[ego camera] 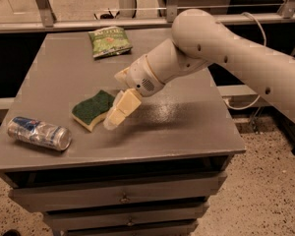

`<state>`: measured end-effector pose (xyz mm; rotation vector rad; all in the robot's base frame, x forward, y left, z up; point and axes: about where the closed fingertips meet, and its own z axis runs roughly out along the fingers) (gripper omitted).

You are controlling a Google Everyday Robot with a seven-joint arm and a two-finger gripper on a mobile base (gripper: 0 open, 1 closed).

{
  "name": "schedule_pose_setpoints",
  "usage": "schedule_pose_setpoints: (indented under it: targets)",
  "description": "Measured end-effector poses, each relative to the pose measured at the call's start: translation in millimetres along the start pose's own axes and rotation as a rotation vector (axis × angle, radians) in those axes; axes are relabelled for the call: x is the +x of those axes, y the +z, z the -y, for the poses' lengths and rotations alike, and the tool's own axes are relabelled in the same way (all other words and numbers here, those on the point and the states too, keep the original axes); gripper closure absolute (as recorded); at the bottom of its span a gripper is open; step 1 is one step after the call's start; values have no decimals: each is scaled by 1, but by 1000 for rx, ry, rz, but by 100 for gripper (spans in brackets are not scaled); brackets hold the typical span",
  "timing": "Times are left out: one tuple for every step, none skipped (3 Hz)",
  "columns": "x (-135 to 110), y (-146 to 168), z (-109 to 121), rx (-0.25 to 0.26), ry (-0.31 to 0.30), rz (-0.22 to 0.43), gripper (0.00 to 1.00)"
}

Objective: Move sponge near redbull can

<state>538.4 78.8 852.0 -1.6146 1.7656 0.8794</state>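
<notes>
The sponge (92, 109), dark green on top with pale yellow foam below, lies on the grey table (187, 127) left of centre. My gripper (117, 113) reaches down from the cream arm (221, 48) and is at the sponge's right end, which it partly hides. The redbull can (39, 133), silver and blue, lies on its side near the table's front left corner. It is just to the left of the sponge.
A green snack bag (109, 41) lies at the back of the table. The table has drawers (123, 198) below its front edge. A metal rail (88, 22) runs behind the table, and a white cable (258, 43) hangs at the right.
</notes>
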Motion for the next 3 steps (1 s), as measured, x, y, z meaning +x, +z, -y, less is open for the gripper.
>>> schedule_pose_setpoints:
  targets:
    - [25, -50, 22, 76, 60, 102, 0]
    - [60, -119, 46, 183, 97, 227, 0]
    - [56, -110, 43, 168, 93, 214, 0]
